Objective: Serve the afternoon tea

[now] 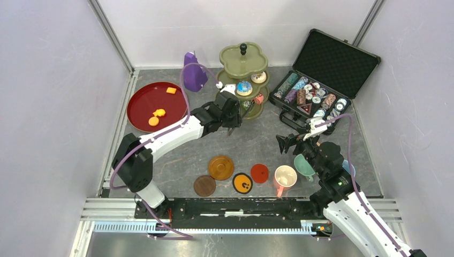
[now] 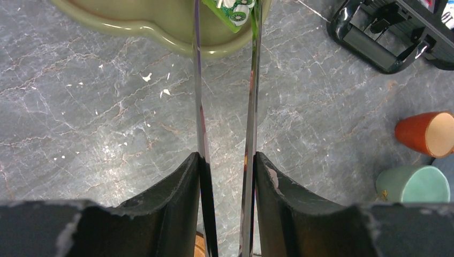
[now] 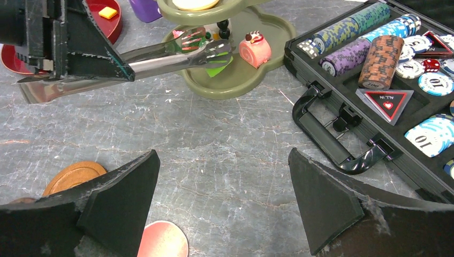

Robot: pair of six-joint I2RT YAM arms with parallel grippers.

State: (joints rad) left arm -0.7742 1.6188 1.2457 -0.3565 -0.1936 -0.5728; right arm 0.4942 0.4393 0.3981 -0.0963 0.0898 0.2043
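Three orange pastries (image 1: 159, 112) sit on the red plate (image 1: 144, 99) far left, well apart from the stand. Next along, at the back, there's the purple pyramid-shaped object (image 1: 194, 72).

Now the left gripper (image 2: 227, 160): its fingers are pressed in on a pair of metal tongs (image 3: 155, 55), and the blades reach out to the bottom tier of the olive-green three-tier stand (image 1: 233, 61). Between the tong tips, a green pastry (image 2: 234, 12) with white dots, right at that lowest tier; whether it's lifted off I can't tell. A pink roll cake (image 3: 255, 49) rests on the same tier, just beside the tips. Up on the middle tier, a blue-topped round cake (image 1: 244, 87) and a pale doughnut (image 1: 258, 76).

Down front, four coasters lie in a loose cluster: brown (image 1: 204, 185), amber (image 1: 220, 167), black-and-orange (image 1: 242, 182), red (image 1: 259, 173). Just right of them comes the pink mug (image 1: 285, 176), with the teal mug (image 1: 302, 165) close beside it. The orange mug (image 2: 425, 133) shows only from the left wrist, next to the teal one, and the blue mug (image 1: 349, 167) peeks out from behind the right arm.

The right gripper (image 3: 222, 160) hovers over bare table with its fingers spread wide, nothing between them. Far right, the black case (image 1: 334, 59) lies open, its poker chips (image 1: 308, 93) in rows.
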